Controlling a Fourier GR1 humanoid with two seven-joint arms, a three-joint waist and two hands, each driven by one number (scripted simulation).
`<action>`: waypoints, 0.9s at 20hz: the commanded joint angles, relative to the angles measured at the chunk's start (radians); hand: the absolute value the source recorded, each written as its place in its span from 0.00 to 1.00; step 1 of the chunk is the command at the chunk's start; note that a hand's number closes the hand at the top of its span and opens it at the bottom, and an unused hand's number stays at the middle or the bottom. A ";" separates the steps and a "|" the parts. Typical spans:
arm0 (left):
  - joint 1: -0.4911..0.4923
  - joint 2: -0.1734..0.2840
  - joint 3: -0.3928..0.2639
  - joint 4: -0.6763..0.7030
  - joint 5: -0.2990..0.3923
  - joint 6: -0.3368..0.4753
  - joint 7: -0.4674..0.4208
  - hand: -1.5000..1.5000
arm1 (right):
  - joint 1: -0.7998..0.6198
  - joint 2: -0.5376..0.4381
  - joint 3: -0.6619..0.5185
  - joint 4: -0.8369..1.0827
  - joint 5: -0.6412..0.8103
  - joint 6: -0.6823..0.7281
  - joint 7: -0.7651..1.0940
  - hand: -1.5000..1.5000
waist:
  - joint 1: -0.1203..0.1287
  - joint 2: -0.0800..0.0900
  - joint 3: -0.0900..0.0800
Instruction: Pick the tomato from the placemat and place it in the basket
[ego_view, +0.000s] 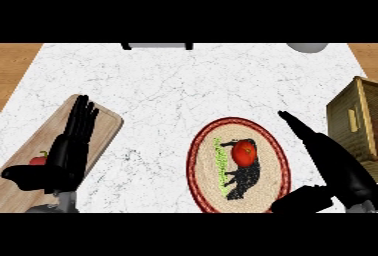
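right hand (332, 160) open, fingers straight, beside placemat (238, 165) | tomato (244, 152) looks round, smooth, soft; hold its sides | basket (356, 120) near | left hand (70, 142) open, resting

Wooden cutting board (107, 125), perhaps a pepper (38, 159)

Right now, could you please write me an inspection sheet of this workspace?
Surface: white marbled counter, wood floor at both sides.
Job's things: tomato lies on the oval placemat; wooden basket stands at the right edge, tomato not yet in it.
Clutter: wooden cutting board at left with a small red item partly hidden; grey object at the far edge.
Hands: left hand open over the board; right hand open, right of the placemat.
Cables: nothing seen.
Surroundings: dark fixture at the far edge.
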 joint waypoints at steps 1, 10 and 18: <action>-0.015 -0.048 -0.026 0.033 -0.064 0.017 -0.005 0.50 | 0.040 0.057 -0.011 0.094 0.062 0.007 -0.127 0.00 | -0.002 0.000 0.000; 0.020 -0.079 0.000 -0.036 -0.097 -0.012 0.029 0.50 | 0.032 0.160 -0.024 0.160 0.217 0.034 -0.177 0.00 | -0.001 0.000 0.000; -0.039 -0.061 0.105 0.054 -0.046 -0.104 0.024 0.50 | -0.023 0.281 -0.030 0.299 0.308 0.019 -0.199 0.00 | 0.000 0.001 0.000</action>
